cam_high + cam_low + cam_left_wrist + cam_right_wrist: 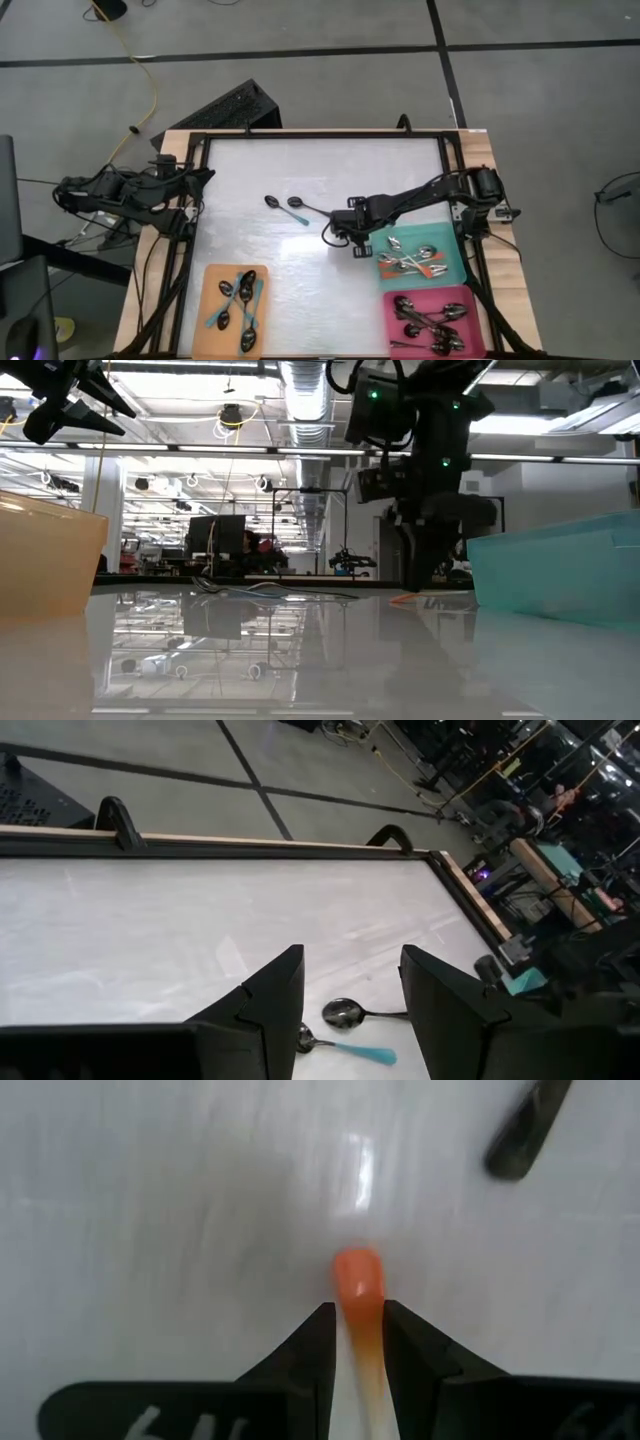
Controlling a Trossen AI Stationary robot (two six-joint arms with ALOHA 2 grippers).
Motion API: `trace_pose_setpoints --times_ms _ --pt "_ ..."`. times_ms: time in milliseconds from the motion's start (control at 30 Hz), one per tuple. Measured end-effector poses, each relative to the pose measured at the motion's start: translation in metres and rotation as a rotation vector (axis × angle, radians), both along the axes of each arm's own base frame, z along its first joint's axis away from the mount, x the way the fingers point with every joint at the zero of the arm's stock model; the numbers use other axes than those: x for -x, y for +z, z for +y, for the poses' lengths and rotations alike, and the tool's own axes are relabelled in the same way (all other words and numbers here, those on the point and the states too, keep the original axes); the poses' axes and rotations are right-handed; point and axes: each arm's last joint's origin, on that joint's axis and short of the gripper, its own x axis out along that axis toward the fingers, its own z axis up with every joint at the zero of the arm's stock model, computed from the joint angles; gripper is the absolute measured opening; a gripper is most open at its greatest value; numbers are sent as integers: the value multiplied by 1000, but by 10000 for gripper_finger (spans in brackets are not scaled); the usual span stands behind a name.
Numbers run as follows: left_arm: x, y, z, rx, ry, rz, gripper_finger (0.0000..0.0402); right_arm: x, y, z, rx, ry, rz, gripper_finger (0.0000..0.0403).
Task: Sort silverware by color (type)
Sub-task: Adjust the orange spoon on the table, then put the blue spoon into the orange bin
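Spoons are spread over a white tabletop (300, 170) and three flat trays. On the orange tray (212, 275), at the near left, lie teal-handled spoons (240, 300). On the teal tray (452, 272), near right, is a small heap of spoons with orange-red handles (418, 260). On the pink tray (395, 330), just nearer than the teal one, dark metal spoons (430, 320) are piled.

Two spoons lie loose out on the middle of the tabletop, side by side: a dark one (272, 202) and a teal-handled one (297, 212).

The right end effector (352, 240) hangs low over the tabletop, just beside the teal tray's left edge. Its fingers (312, 1355) are partly open, astride the orange-red handle of a spoon (358, 1295); the handle's rounded tip sticks out past them. The bowl of that spoon I can't see.

The left end effector (350, 990) is drawn back at the tabletop's left edge, raised, with its jaws standing apart and nothing between them.
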Motion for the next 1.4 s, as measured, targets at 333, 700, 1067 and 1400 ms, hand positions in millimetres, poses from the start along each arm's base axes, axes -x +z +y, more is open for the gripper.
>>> trace_pose_setpoints --times_ms 333,700,1067,1400 --pt "0 0 0 21 11 -19 151 -4 -1 -7 5 7 -30 93" --pt "0 0 0 34 18 -31 151 -11 -13 -12 11 -10 -32 93" --pt "0 0 0 29 25 -32 151 -36 -14 -22 2 -39 -283 93" --pt "0 0 0 26 30 -32 151 -69 23 -28 -17 -81 -636 93"
